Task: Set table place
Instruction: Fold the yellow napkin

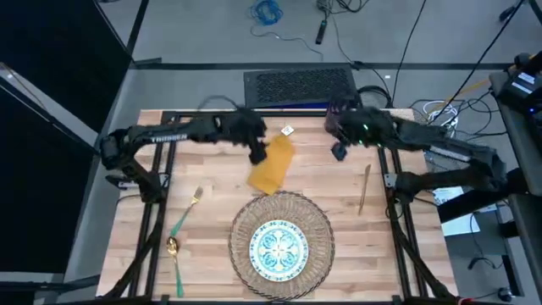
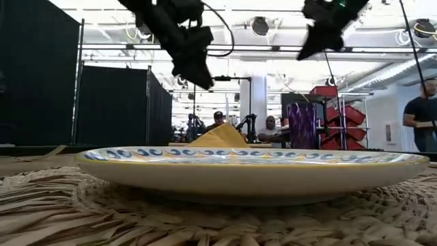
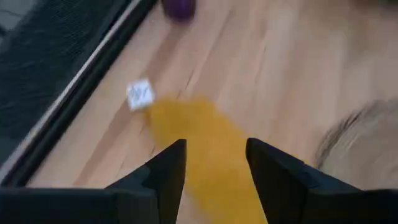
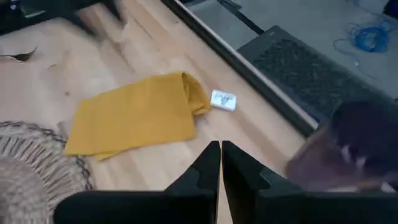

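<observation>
The desk (image 1: 216, 224), a pale butcher-block top edged by black frame rails, carries every item of the place setting. Round woven placemat (image 1: 282, 278) at the near centre of the desk, bearing the smaller blue-green patterned plate (image 1: 280, 246) at its middle; in the low view the plate's rim (image 2: 252, 164) spans nearly the whole width above the wicker weave (image 2: 136, 215). Mustard-yellow napkin (image 1: 273, 165), folded, flat on the wood just beyond the placemat toward the far rail, with a small white tag (image 1: 287, 131) beside its far end; the right wrist view shows the napkin (image 4: 140, 115) lying near the placemat's edge (image 4: 31, 165). Left gripper (image 1: 257, 154) raised above the napkin's far left edge, fingers (image 3: 165, 171) spread apart and holding nothing, the yellow cloth (image 3: 211, 155) visible between them. Right gripper (image 1: 340, 151) raised over the far centre-right of the desk, its fingers (image 4: 208, 168) pressed together with nothing between them. Green-handled fork (image 1: 187, 209) and spoon (image 1: 174, 258) on the left side of the desk, well apart from the placemat. Slim gold-tan knife (image 1: 364, 188) on the right side, roughly perpendicular to the far rail. Small purple cup (image 3: 179, 7) near the far rail, blurred.
</observation>
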`<state>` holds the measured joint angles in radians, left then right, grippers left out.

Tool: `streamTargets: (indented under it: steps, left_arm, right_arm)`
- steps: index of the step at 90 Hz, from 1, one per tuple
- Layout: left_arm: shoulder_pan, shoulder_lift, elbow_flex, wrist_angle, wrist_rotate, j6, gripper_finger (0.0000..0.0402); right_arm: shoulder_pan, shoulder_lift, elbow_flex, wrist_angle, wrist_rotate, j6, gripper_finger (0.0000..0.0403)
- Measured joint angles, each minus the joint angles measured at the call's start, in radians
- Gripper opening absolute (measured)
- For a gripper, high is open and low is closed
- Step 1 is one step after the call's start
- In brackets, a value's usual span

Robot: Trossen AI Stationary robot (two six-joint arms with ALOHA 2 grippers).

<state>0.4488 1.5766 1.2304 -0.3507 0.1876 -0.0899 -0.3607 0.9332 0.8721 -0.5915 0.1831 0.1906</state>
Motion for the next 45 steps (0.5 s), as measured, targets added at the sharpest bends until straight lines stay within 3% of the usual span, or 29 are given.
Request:
streamTargets:
  steps: [7,16,29,45]
  left_arm:
    - [0.082,0.037,0.004,0.077,0.137,-0.135,0.0157]
    - [0.152,0.116,0.012,0.058,0.235,-0.291,0.0157]
    - [0.168,0.219,0.068,0.057,0.302,-0.322,0.0157]
    - [0.148,0.27,0.128,0.042,0.306,-0.262,0.0157]
  right_arm:
    - [0.015,-0.067,-0.106,0.058,-0.011,0.035,0.0]
    - [0.028,-0.118,-0.197,0.108,-0.047,0.051,0.0]
    - [0.029,-0.132,-0.227,0.119,-0.059,0.039,0.0]
    - [0.029,-0.132,-0.227,0.116,-0.098,0.027,0.0]
